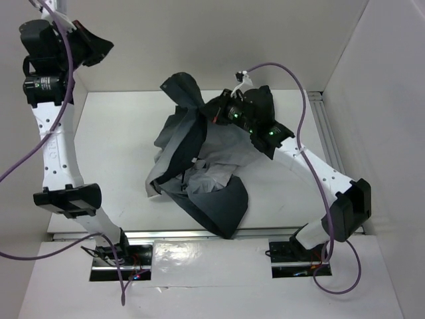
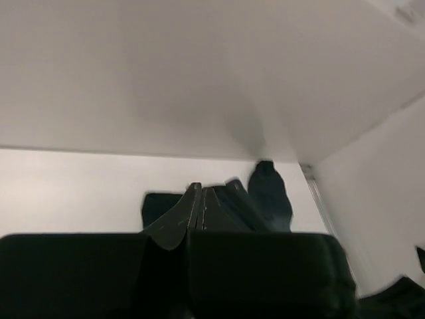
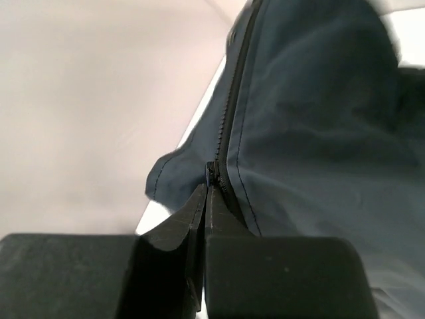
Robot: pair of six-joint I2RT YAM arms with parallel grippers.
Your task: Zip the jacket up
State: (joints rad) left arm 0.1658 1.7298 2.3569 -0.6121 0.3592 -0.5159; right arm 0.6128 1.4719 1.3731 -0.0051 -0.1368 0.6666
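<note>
The jacket (image 1: 199,166) lies crumpled in the middle of the table, dark outside with light grey lining showing. My right gripper (image 1: 214,111) is on its far upper part. In the right wrist view the right gripper (image 3: 208,189) is shut on the small zipper pull (image 3: 210,174) at the lower end of the zipper (image 3: 234,93), which runs up along the dark fabric (image 3: 312,113). My left gripper (image 1: 105,46) is raised at the far left, away from the jacket. In its own view the left gripper (image 2: 198,193) is shut and empty, with a part of the jacket (image 2: 269,193) far beyond it.
White walls enclose the table (image 1: 113,153) at the back and on both sides. A metal rail (image 1: 329,133) runs along the right edge. The right arm's purple cable (image 1: 302,100) loops above the jacket's right side.
</note>
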